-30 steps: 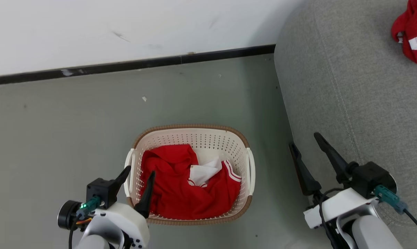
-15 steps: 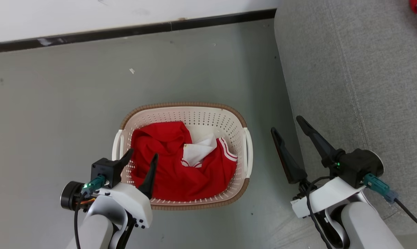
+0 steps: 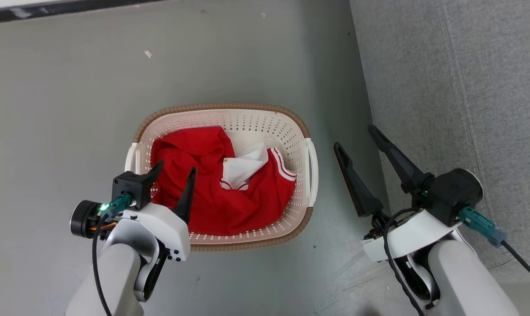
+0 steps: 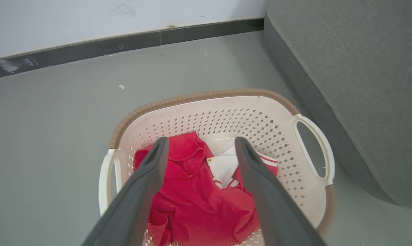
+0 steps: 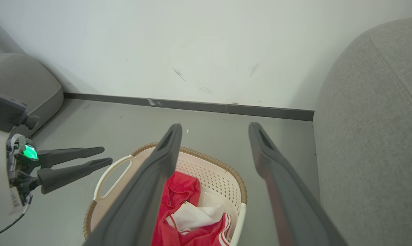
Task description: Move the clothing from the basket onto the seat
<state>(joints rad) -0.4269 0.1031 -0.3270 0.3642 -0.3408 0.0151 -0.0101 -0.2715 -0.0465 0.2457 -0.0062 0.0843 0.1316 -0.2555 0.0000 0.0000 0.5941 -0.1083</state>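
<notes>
The clothing (image 3: pixel 229 210) lay crumpled in the basket (image 3: pixel 223 106) at the middle of the head view, likely light and limp and best pinched at a raised fold, while the left gripper (image 3: pixel 176 166) and the right gripper (image 3: pixel 355 137) had fingers spread, empty.

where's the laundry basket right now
Head view, centre: the laundry basket stands on the floor just left of the sofa, red garment inside, left gripper over its near-left edge.
</notes>
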